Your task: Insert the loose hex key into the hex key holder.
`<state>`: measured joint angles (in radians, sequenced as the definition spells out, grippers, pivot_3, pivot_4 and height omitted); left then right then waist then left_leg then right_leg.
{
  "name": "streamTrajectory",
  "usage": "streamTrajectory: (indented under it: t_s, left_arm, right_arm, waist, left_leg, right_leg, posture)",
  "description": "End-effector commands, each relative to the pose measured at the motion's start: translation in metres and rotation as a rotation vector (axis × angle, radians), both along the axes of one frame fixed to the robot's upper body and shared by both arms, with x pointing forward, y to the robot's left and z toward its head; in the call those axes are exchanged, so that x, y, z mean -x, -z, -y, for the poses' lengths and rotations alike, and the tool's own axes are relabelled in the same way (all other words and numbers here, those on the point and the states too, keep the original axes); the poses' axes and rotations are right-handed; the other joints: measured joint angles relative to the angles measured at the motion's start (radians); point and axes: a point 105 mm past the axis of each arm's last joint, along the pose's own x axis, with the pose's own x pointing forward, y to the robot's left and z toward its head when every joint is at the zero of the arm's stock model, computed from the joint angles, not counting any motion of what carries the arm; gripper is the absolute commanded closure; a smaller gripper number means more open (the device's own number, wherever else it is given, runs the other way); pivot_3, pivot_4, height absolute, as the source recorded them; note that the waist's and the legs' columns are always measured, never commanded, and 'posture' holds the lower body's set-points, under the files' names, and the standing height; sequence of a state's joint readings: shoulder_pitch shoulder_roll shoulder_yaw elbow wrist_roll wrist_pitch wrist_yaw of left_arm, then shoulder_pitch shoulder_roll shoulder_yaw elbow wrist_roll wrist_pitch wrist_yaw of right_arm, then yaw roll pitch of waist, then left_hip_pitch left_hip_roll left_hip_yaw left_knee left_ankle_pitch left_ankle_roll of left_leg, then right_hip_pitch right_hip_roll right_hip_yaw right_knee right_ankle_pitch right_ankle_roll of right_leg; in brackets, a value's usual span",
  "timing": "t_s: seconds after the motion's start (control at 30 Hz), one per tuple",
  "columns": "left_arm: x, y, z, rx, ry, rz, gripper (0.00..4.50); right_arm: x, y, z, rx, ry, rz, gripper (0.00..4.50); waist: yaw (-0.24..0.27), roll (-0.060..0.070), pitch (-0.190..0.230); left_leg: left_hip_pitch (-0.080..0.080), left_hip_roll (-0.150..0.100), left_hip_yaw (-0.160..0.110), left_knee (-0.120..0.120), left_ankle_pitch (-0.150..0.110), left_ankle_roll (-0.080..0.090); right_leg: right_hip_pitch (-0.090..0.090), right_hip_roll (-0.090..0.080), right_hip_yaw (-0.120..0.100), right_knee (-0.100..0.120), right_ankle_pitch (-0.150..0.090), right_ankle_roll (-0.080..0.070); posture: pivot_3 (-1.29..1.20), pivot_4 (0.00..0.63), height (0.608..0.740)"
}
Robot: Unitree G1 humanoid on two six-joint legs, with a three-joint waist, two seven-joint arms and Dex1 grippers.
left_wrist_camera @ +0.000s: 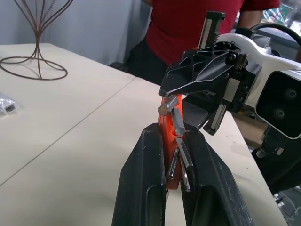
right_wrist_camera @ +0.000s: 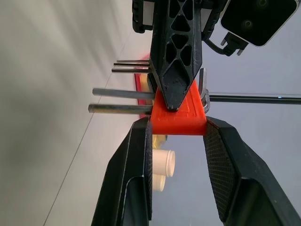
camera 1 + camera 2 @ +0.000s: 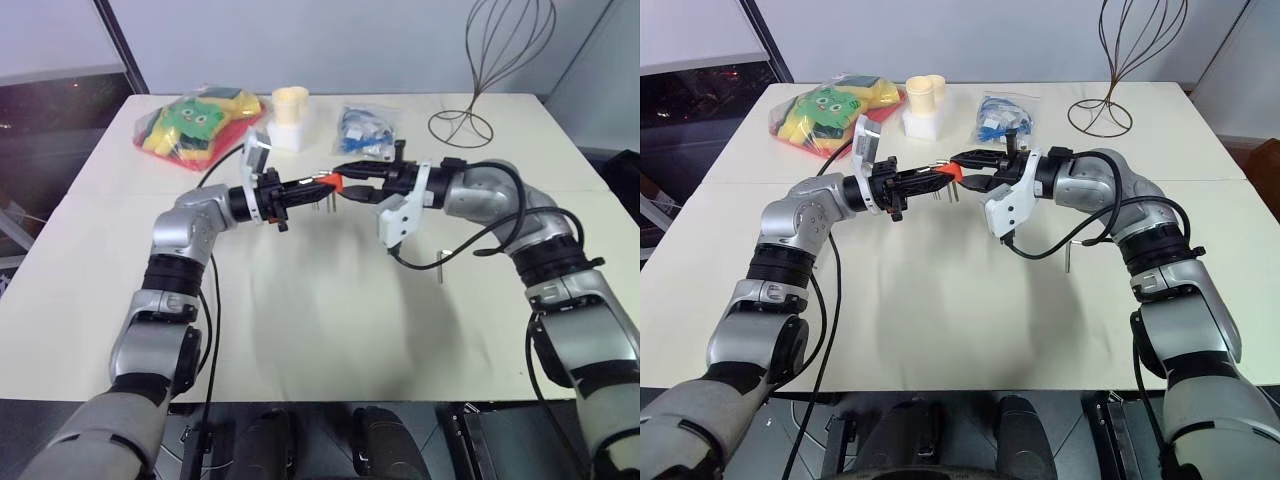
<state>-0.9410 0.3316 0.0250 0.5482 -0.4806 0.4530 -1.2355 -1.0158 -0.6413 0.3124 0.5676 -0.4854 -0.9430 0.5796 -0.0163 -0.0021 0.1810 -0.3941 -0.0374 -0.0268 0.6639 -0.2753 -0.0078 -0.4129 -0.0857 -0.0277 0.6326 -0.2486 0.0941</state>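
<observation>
Both grippers — left [image 3: 305, 186], right [image 3: 350, 172] — clamp the hex key holder [image 3: 333, 183] mid-air over the table [image 3: 300, 300]; with the loose hex key [image 3: 441, 264] lying apart, one should let go gently.

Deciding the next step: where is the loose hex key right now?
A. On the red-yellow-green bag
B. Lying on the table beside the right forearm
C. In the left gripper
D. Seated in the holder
B: the loose hex key lies on the table, while both grippers clamp the hex key holder.
</observation>
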Motion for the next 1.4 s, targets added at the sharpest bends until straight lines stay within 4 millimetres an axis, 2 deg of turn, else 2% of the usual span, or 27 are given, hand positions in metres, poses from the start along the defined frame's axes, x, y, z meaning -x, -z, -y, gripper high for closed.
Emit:
streamTrajectory:
  t_s: [0.03, 0.2, 0.33, 0.43, 0.47, 0.5, 0.6, 0.67, 0.77, 0.83, 0.87, 0.97, 1.23, 1.4]
  left_arm:
    - [0.001, -0.006, 0.000, 0.006, 0.003, 0.026, 4.43]
    - [-0.002, -0.007, -0.001, 0.002, -0.024, 0.037, 4.43]
    - [-0.004, -0.009, -0.003, 0.005, -0.043, 0.047, 4.50]
    - [-0.002, -0.007, -0.005, -0.023, -0.049, 0.070, 4.50]
    - [-0.001, -0.005, -0.006, -0.040, -0.050, 0.080, 4.50]
    - [0.000, -0.003, -0.006, -0.050, -0.051, 0.087, 4.50]
    - [0.005, 0.004, -0.010, -0.119, -0.057, 0.146, 4.50]
    - [0.011, 0.006, -0.015, -0.165, -0.065, 0.200, 4.50]
    - [0.021, 0.006, -0.020, -0.193, -0.072, 0.254, 4.50]
    - [0.028, 0.006, -0.021, -0.211, -0.071, 0.281, 4.50]
    - [0.031, 0.008, -0.020, -0.226, -0.068, 0.297, 4.50]
    - [0.040, 0.013, -0.020, -0.265, -0.058, 0.334, 4.50]
    - [0.047, 0.011, -0.007, -0.249, -0.058, 0.393, 4.50]
    - [0.047, 0.009, -0.002, -0.218, -0.082, 0.396, 4.50]
  right_arm:
    - [0.006, -0.013, -0.004, -0.025, -0.034, 0.046, 3.52]
    - [0.006, -0.011, -0.002, -0.015, -0.026, 0.029, 3.52]
    - [0.002, -0.002, 0.006, 0.012, 0.011, -0.031, 1.57]
    - [-0.005, 0.008, 0.023, 0.060, 0.103, -0.048, 0.10]
    - [-0.008, 0.014, 0.031, 0.084, 0.144, -0.077, 0.01]
    - [-0.009, 0.018, 0.036, 0.100, 0.170, -0.098, 0.01]
    - [-0.017, 0.019, 0.071, -0.025, 0.353, -0.256, 0.01]
    - [-0.021, 0.023, 0.108, -0.232, 0.589, -0.523, 0.01]
    - [0.000, 0.040, 0.134, -0.519, 0.806, -0.985, 0.01]
    - [0.017, 0.050, 0.139, -0.617, 0.892, -1.190, 0.01]
    - [0.025, 0.054, 0.142, -0.649, 0.930, -1.261, 0.01]
    - [0.041, 0.065, 0.144, -0.790, 1.038, -1.452, 0.01]
    - [0.054, 0.095, 0.139, -0.915, 1.190, -1.656, 0.01]
    - [0.044, 0.109, 0.137, -0.960, 1.250, -1.642, 0.01]
  waist:
    - [0.000, 0.000, 0.000]
    - [0.000, 0.000, 0.000]
    - [0.001, 0.000, 0.000]
    - [0.002, 0.000, 0.000]
    - [0.003, 0.000, 0.000]
    - [0.003, 0.000, 0.000]
    - [0.003, 0.000, 0.000]
    - [0.004, 0.000, 0.000]
    - [0.007, 0.000, 0.000]
    - [0.010, 0.000, 0.000]
    - [0.009, 0.000, 0.000]
    - [0.007, 0.001, 0.000]
    - [0.012, 0.001, -0.001]
    - [0.020, 0.001, -0.001]
  left_leg:
    - [0.000, 0.000, 0.000, 0.000, 0.000, 0.000]
    - [0.000, 0.000, 0.000, 0.000, 0.000, 0.000]
    - [0.000, 0.000, 0.000, 0.000, 0.000, 0.000]
    - [0.000, 0.000, 0.000, 0.000, 0.000, 0.000]
    - [0.000, 0.000, 0.000, 0.000, 0.000, 0.000]
    - [0.000, 0.000, 0.000, 0.000, 0.000, 0.000]
    - [0.000, 0.000, 0.000, 0.000, 0.000, 0.000]
    - [0.000, 0.000, 0.000, 0.000, 0.000, 0.000]
    - [-0.001, 0.001, -0.001, 0.001, 0.000, 0.000]
    - [-0.001, 0.001, -0.001, 0.001, -0.001, 0.001]
    - [-0.001, 0.001, -0.002, 0.001, -0.004, 0.007]
    - [-0.001, 0.001, -0.002, 0.001, -0.005, 0.008]
    - [-0.001, 0.000, -0.002, 0.001, -0.005, 0.008]
    - [-0.002, -0.001, -0.002, 0.001, -0.005, 0.009]
  right_leg:
    - [0.000, 0.000, 0.000, 0.000, 0.000, 0.000]
    - [0.000, 0.000, 0.000, 0.000, 0.000, 0.000]
    - [0.000, 0.000, 0.000, 0.000, 0.000, 0.000]
    - [0.000, 0.000, 0.000, 0.000, 0.000, 0.000]
    - [0.000, 0.000, 0.000, 0.000, 0.000, 0.000]
    - [0.000, 0.000, 0.000, 0.000, 0.000, 0.000]
    - [0.001, 0.000, 0.000, 0.000, 0.000, 0.000]
    - [0.001, 0.000, 0.000, 0.000, 0.000, 0.000]
    - [0.001, -0.001, 0.000, 0.000, 0.000, 0.000]
    - [0.000, -0.002, 0.001, 0.000, 0.000, 0.000]
    - [0.000, -0.003, 0.001, 0.000, 0.000, 0.000]
    - [0.000, -0.004, 0.001, 0.000, 0.000, 0.000]
    - [0.000, -0.005, 0.001, 0.000, 0.000, 0.000]
    - [0.000, -0.005, 0.001, 0.000, 0.000, 0.000]
  posture:
    - [0.00, 0.150, 0.740]
    - [0.00, 0.150, 0.740]
    - [0.00, 0.150, 0.740]
    - [0.00, 0.150, 0.740]
    - [0.00, 0.150, 0.740]
    - [0.00, 0.150, 0.740]
    - [0.00, 0.150, 0.740]
    - [0.00, 0.150, 0.740]
    - [0.00, 0.150, 0.740]
    - [0.00, 0.150, 0.740]
    - [0.00, 0.150, 0.740]
    - [0.00, 0.150, 0.740]
    - [0.00, 0.150, 0.740]
    - [0.00, 0.150, 0.740]
